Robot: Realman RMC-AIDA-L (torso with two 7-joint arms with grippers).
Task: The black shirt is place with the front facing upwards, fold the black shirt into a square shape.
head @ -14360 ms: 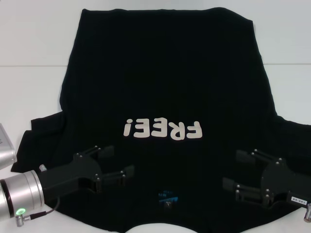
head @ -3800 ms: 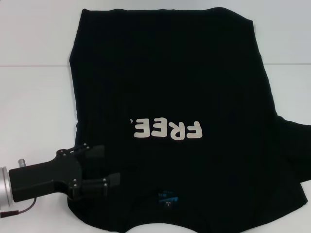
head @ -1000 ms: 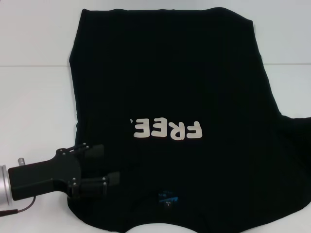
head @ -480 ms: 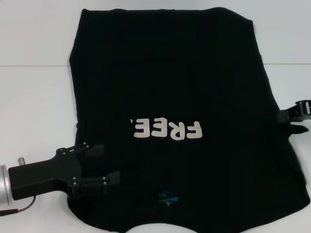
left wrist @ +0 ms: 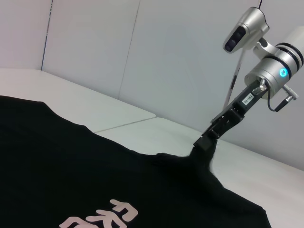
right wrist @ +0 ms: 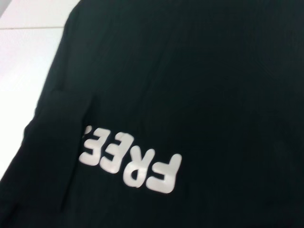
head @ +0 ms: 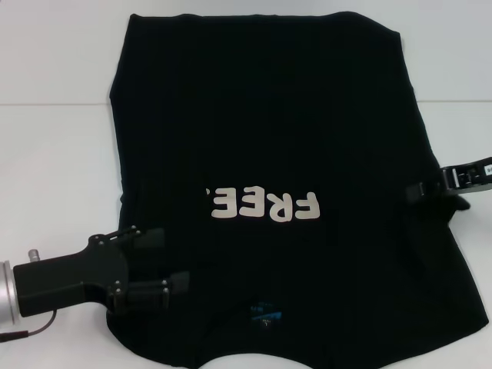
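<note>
I see the black shirt (head: 269, 154) spread front-up across the white worktop (head: 54, 169), its neck label (head: 264, 314) at the near edge and the cream "FREE" lettering (head: 261, 204) upside down to my head camera. On the shirt's left side the sleeve is folded in over the body, so the fold covers the end of the lettering; the right wrist view shows that folded flap lying flat beside the letters.

My left end effector (head: 157, 263) sits low at the near left corner of the shirt, fingers parted and lying over the cloth, with nothing gripped between them.

My right end effector (head: 427, 189) reaches in from the right edge, at the height of the lettering. The left wrist view shows it (left wrist: 205, 141) angled down to the shirt's right side with a peak of black cloth drawn up to its tip, and it is opening to let go of the shirt (left wrist: 95, 180) there. The fabric below that point runs in a slanted edge toward the near right corner.
</note>
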